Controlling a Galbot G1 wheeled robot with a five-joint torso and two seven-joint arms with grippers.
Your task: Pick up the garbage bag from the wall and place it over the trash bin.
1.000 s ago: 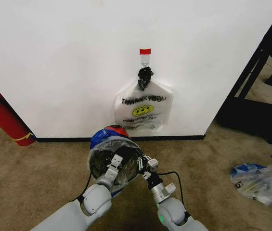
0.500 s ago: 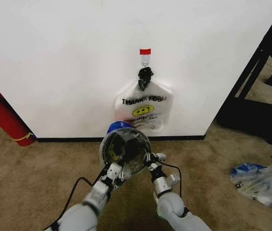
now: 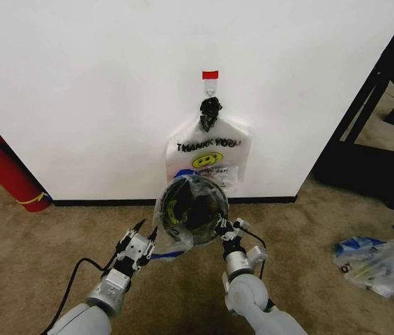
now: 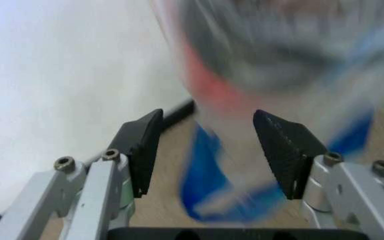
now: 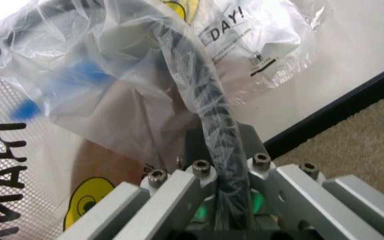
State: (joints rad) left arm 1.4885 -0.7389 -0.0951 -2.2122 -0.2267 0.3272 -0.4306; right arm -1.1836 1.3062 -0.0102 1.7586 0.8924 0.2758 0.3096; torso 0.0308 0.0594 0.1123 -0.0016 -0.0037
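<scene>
Left gripper (image 3: 139, 236) jaws spread wide, holding nothing, just left of the trash bin (image 3: 193, 206). Right gripper (image 3: 224, 229) jaws clamped on the bin's rim, bin lifted and tilted, garbage bag (image 3: 176, 241) draped over it. Behind, a similar bag (image 3: 207, 155) hangs on the wall (image 3: 99, 84).

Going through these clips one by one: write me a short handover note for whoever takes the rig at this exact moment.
Right gripper: shut on the trash bin rim, holding the bin tilted, its mouth facing the head camera, in front of the wall.
Left gripper: open, apart from the bin, a loose tail of the garbage bag beyond its fingers.
Done: the garbage bag lines the bin and folds over its rim.
Left: set the bin down; that bag tail hangs loose.
Another printed bag hangs on the wall hook.
</scene>
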